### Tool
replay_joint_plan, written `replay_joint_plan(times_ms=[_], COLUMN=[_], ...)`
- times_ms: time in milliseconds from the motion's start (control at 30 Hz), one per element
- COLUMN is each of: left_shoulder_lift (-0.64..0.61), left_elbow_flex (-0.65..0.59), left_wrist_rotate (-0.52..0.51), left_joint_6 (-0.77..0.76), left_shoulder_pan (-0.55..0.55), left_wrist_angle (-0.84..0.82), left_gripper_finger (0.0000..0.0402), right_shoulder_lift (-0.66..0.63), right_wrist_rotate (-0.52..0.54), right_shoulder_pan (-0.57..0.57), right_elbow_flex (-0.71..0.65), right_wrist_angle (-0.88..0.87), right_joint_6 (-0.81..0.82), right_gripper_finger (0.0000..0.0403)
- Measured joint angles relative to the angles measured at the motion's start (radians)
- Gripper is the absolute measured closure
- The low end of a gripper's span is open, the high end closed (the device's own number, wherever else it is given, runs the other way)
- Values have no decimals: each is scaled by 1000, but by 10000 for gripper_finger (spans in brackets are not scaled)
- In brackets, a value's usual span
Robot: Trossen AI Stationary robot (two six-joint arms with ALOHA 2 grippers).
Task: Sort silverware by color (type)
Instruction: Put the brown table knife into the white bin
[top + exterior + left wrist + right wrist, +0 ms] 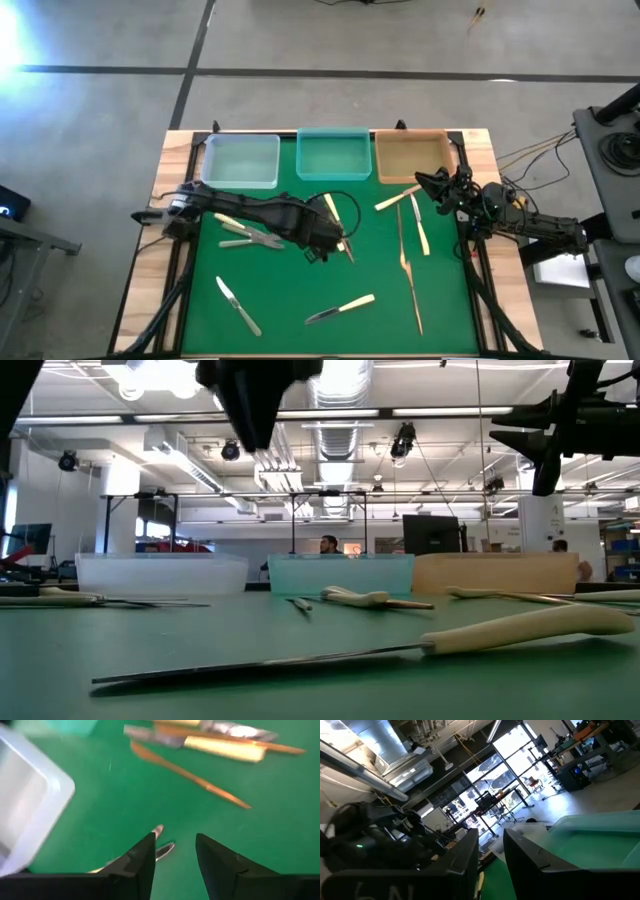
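The silverware lies scattered on the green mat (300, 290). A cream-handled knife (340, 308) is near the front, and it also fills the foreground of the low view (400, 650). A silver knife (238, 305) lies front left. Long gold pieces (405, 262) lie to the right. My left gripper (332, 240) hovers open above mid-mat. Between its fingers in the left wrist view (174, 855) are silver utensil tips (159, 830). Beyond them lie a cream-handled knife (225, 748) and a gold utensil (190, 775). My right gripper (425, 186) is raised and open at the amber bin's near edge, holding nothing.
Three bins stand in a row along the far edge: clear (240, 160), teal (333, 155) and amber (410, 155). More utensils (240, 235) lie under the left arm. The mat's front middle has open room. The room behind shows a person (328, 545) far off.
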Motion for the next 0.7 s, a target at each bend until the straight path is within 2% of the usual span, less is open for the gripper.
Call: replay_joint_plan(times_ms=[233,367,500,700], left_shoulder_lift=[-2,-2,-2,3], left_elbow_flex=[-210,-305,-356,-372], left_wrist_rotate=[45,110,109,110], left_joint_6=[-25,-28,-28,-28], left_shoulder_pan=[97,136,149,154], left_wrist_angle=[195,325,419,440], left_gripper_finger=[305,319,323,324], right_shoulder_lift=[1,1,1,1], right_wrist_rotate=[1,1,0,1], right_shoulder_pan=[0,0,0,0], right_elbow_flex=[0,0,0,0], right_wrist_angle=[1,1,1,1], right_joint_6=[0,0,0,0], right_gripper_finger=[321,321,321,321])
